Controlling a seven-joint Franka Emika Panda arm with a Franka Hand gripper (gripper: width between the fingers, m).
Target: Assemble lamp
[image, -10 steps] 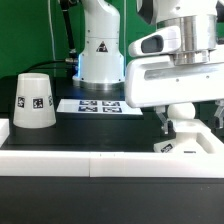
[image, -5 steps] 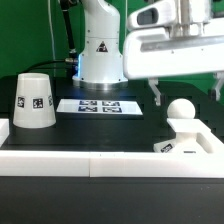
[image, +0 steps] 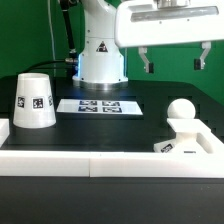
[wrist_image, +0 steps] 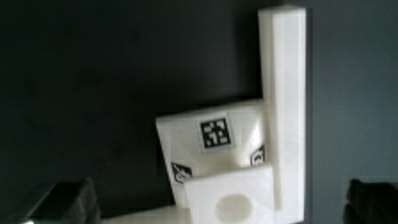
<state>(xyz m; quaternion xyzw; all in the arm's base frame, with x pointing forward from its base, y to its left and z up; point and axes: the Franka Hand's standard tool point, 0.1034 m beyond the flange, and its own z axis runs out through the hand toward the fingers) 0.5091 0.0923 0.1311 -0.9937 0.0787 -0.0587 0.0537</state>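
Note:
The round white bulb (image: pixel 180 109) stands upright behind the small base block (image: pixel 190 146) at the exterior view's right, against the white fence wall (image: pixel 100 161). My gripper (image: pixel 172 62) hangs open and empty well above the bulb. The tapered shade (image: pixel 33 101) stands on the table at the exterior view's left, mouth down. In the wrist view the tagged base block (wrist_image: pixel 217 140) lies below my open gripper (wrist_image: pixel 222 203), with its empty hole seen from above as a pale round spot. The dark fingertips (wrist_image: pixel 71 203) frame it, well apart.
The marker board (image: pixel 98 105) lies flat on the black table in front of the robot's white pedestal (image: pixel 100 55). The white fence runs along the front and up the right side, and shows as a long strip in the wrist view (wrist_image: pixel 281 90).
The gripper, down around the base block a second ago, has let go and risen up and away. The bulb stays standing behind the base block.

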